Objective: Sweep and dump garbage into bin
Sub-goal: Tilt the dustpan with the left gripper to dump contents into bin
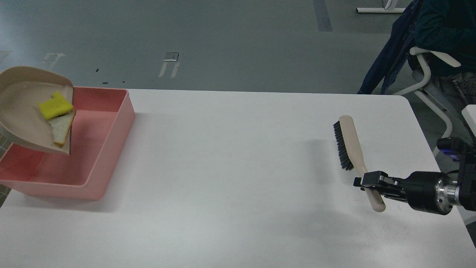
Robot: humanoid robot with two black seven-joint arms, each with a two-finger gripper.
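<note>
The beige dustpan (pixel 22 111) hangs tilted over the left part of the pink bin (pixel 111 149), its lip pointing down into it. The yellow sponge piece (pixel 55 106) and the white bread wedge (pixel 61 127) lie in the pan against its lip. The pan's handle and my left gripper are out of view past the left edge. My right gripper (pixel 366 183) is shut on the handle of the beige brush (pixel 351 143), whose dark bristles face left, low over the table at the right.
The white table (pixel 230 167) holds only the bin at the left. A chair (pixel 431 70) with a dark jacket and a person stands beyond the table's far right corner.
</note>
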